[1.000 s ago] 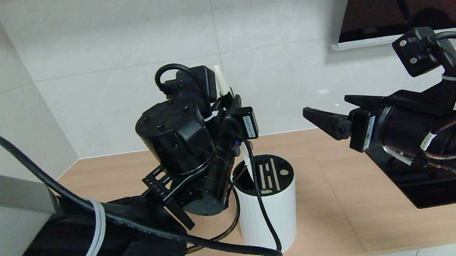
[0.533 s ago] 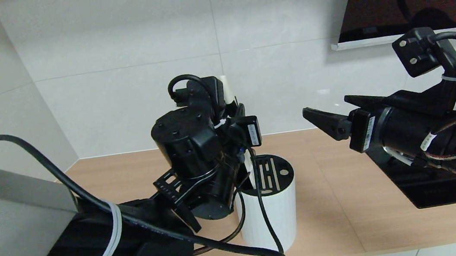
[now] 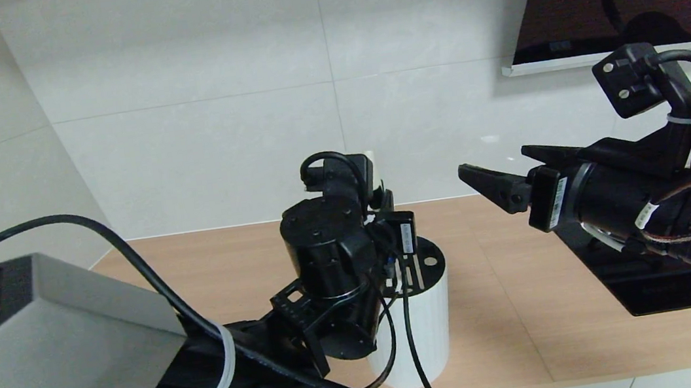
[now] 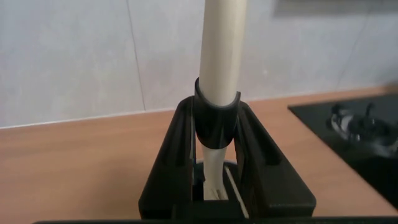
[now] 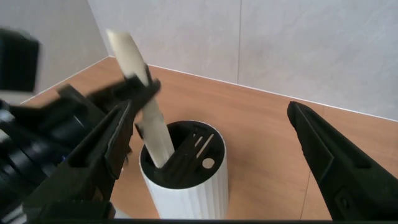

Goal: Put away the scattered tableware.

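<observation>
**Left pincer holds a utensil in the holder; right pincer open beside it**

The left pincer (image 4: 216, 118) is clamped around the cream handle of a utensil (image 4: 222, 43), its two black fingers (image 4: 177, 155) pressed against either side of the shaft. The right wrist view shows this same pincer (image 5: 140, 93) gripping the handle partway down. The utensil (image 5: 158, 140) leans at a tilt, and its lower end dips into the large dark opening in the top of the holder (image 5: 186, 193). Whatever is at the working end is hidden inside, so I cannot tell what kind of utensil it is.

The holder (image 3: 420, 316) is a white ribbed cylinder with a black top that has several narrow slots and a small round hole. It stands upright on the wooden counter (image 3: 520, 331), close to the front edge and about midway between the counter's left back corner and the black hob (image 3: 647, 289) set into the counter's right side. In the head view the left wrist covers most of the holder's top, and only the tip of the utensil (image 3: 370, 155) pokes up behind it.

The right pincer (image 3: 492, 161) hangs in the air above the counter, to the right of the holder and over the hob's near-left corner. Its fingers are spread wide and grip nothing. In its own wrist view the right pincer (image 5: 209, 109) frames the holder between its fingertips, well apart from it.
</observation>
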{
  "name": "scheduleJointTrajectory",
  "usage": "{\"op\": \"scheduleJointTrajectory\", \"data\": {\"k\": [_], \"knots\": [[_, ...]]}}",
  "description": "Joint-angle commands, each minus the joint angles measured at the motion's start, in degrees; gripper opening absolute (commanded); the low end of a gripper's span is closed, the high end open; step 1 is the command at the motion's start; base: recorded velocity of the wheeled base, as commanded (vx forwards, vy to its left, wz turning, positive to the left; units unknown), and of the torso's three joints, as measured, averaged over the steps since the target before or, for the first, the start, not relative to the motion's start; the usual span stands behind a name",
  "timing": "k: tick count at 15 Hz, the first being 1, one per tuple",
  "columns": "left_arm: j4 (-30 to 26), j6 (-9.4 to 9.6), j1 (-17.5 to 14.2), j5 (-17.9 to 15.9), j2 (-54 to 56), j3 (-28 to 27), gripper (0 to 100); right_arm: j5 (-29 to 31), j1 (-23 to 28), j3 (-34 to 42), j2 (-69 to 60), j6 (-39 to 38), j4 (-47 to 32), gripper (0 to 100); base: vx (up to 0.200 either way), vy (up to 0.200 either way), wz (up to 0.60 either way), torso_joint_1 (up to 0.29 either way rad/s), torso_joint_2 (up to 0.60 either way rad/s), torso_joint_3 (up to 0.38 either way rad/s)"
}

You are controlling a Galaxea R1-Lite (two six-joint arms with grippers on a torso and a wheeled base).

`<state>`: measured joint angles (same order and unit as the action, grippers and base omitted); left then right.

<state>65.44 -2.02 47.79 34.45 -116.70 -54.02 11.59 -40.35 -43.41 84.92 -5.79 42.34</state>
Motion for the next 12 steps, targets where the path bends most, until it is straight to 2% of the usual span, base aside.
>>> {"op": "scheduleJointTrajectory", "data": {"k": [1, 12], "knots": [[-0.1, 0.00, 0.2, -0.1, -1.7, 0.8, 0, 0.0, 0.0, 0.0, 0.2, 0.0, 0.0, 100, 0.000, 0.000, 0.00, 0.000, 0.00, 0.000], [0.1, -0.61, 0.6, -0.1, -3.8, 2.3, 0, 0.0, -0.1, 0.1, 0.6, 0.0, 0.1, 100, 0.000, 0.000, 0.00, 0.000, 0.00, 0.000]]}}
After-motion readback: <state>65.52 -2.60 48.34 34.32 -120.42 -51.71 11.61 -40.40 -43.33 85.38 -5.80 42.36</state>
